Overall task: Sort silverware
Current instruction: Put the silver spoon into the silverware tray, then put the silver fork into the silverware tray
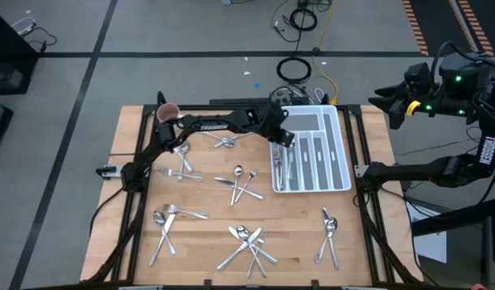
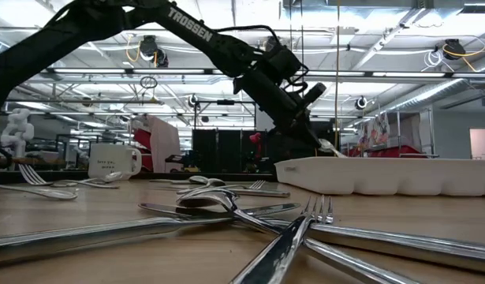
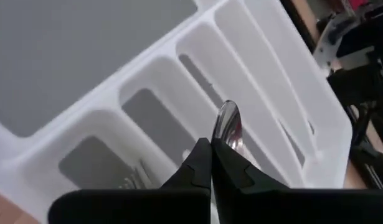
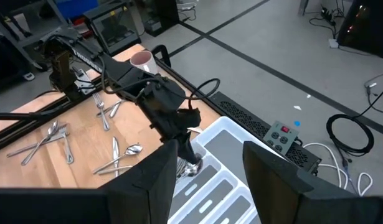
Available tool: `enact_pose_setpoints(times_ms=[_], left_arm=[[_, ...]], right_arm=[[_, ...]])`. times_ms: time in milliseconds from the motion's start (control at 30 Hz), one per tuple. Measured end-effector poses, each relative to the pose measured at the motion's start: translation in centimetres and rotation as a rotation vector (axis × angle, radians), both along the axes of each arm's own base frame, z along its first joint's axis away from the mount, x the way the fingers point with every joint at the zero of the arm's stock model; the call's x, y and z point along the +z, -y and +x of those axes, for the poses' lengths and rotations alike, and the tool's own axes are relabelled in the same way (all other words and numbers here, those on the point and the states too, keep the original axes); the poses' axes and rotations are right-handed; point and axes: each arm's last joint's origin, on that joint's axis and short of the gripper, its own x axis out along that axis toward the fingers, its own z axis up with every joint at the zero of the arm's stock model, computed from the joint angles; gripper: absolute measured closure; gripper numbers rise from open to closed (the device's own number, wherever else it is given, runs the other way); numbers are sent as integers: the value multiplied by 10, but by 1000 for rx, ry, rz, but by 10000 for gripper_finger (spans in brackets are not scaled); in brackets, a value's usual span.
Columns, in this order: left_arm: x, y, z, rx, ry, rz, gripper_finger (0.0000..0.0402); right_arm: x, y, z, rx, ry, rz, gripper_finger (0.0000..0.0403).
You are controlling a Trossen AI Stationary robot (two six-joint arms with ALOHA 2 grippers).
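A spoon (image 3: 228,121) is pinched in the closed left gripper (image 3: 211,155), bowl sticking out past the fingertips, and is held just above the tray (image 1: 344,153) at its left compartments. More cutlery can already be seen lying in the tray's leftmost slot. The rest of the silverware (image 1: 247,242) is scattered in small heaps across the table (image 1: 211,229). A mug (image 1: 167,111) is parked at the far left corner. The right gripper (image 4: 203,165) is kept off the table to the right, fingers partly open, nothing held.
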Motion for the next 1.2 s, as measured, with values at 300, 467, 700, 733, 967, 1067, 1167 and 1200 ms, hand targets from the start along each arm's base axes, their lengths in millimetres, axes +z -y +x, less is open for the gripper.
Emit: enact_pose_setpoints(times_ms=[300, 467, 700, 733, 967, 1067, 1167, 1200], left_arm=[[-11, 10, 10, 27, 21, -10, 402], [-25, 14, 13, 30, -1, -12, 402], [-36, 19, 17, 44, -11, -30, 397], [-37, 20, 17, 45, -22, -31, 392], [-39, 21, 17, 67, -44, -1, 348], [-38, 21, 17, 66, -43, -1, 331], [-37, 21, 17, 66, -42, -1, 317], [-35, 21, 16, 67, -42, -1, 314]], right_arm=[[0, -1, -1, 0, 2, -1, 229], [0, -2, -2, 1, 5, -3, 229], [0, -4, -5, 2, 10, -7, 229], [0, -4, -5, 2, 11, -8, 229], [0, -5, -6, 4, 13, -10, 229], [0, -5, -6, 6, 11, -12, 229], [0, -5, -6, 6, 12, -12, 229], [0, -5, -6, 6, 12, -12, 229]])
